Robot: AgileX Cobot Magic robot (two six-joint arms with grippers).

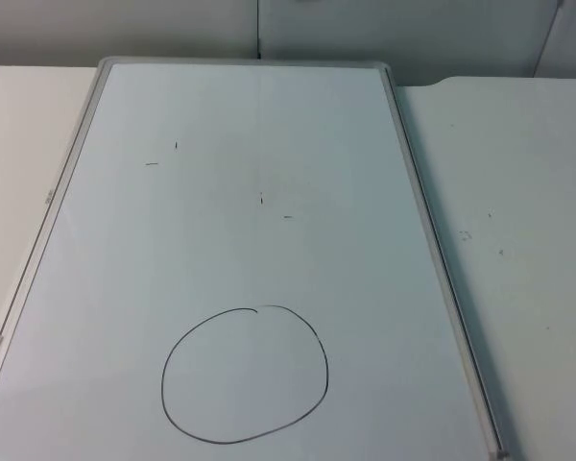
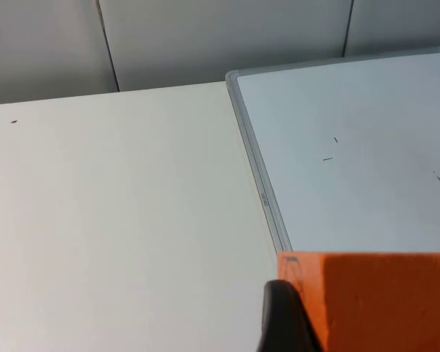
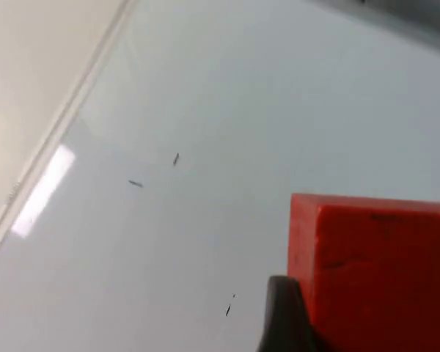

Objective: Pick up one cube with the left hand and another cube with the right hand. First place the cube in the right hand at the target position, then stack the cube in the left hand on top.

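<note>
White table, whiteboard, circle at six o'clock: left gripper clamps orange cube, right gripper red cube; both placements remain.

- Whiteboard: lies flat on the table, table surface showing at its 3 and 9 o'clock sides.
- Drawn circle: on the whiteboard, toward its 6 o'clock end.
- Partition wall: behind the whiteboard, at 12 o'clock.
</note>
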